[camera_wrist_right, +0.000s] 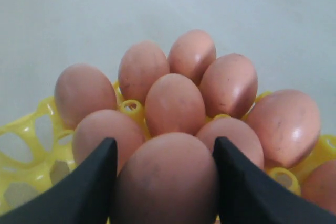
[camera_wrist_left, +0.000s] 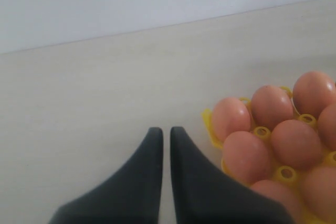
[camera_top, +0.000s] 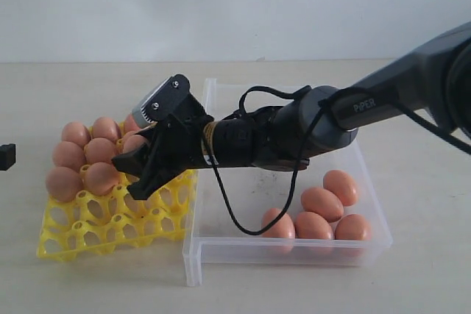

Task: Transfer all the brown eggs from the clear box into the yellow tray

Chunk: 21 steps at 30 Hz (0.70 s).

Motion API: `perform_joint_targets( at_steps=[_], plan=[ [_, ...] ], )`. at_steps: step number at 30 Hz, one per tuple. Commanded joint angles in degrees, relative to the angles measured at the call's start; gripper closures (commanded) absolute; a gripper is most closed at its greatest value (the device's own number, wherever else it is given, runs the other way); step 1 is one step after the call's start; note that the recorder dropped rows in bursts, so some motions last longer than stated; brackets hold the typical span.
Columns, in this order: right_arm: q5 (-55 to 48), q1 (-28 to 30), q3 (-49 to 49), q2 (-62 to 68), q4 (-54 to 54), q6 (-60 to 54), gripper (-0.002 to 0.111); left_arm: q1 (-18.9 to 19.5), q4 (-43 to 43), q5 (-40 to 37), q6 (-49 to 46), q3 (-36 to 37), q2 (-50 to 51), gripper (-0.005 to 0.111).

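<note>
Clear box (camera_top: 221,249) beneath "PiPER"-marked arm (camera_top: 383,97)

Exterior side-on; wrists near yellow tray (camera_top: 88,234)

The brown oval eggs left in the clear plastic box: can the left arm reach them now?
Probably not. The shut left fingers lie beyond the yellow plastic egg tray, and the right arm stretches across the clear box before those eggs.
</note>
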<state>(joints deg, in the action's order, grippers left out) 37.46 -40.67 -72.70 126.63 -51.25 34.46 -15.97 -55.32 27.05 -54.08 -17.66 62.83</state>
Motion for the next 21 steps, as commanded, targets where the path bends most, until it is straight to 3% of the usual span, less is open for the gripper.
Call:
perform_joint_targets(
  at_steps=[1, 14, 21],
  plan=[
    [0.0, 0.1, -2.1, -0.1, -2.8, 2.2, 0.109, 0.1, -0.4, 0.5, 0.6, 0.2, -0.4, 0.103],
    [0.2, 0.1, -3.4, 4.5, -4.7, 3.4, 0.109, 0.1, -0.2, 1.1, 0.6, 0.2, -0.4, 0.103],
    [1.9, 0.1, -3.4, 4.6, 2.9, -2.7, 0.109, 0.1, -0.2, 1.1, 0.6, 0.2, -0.4, 0.103]
  ],
)
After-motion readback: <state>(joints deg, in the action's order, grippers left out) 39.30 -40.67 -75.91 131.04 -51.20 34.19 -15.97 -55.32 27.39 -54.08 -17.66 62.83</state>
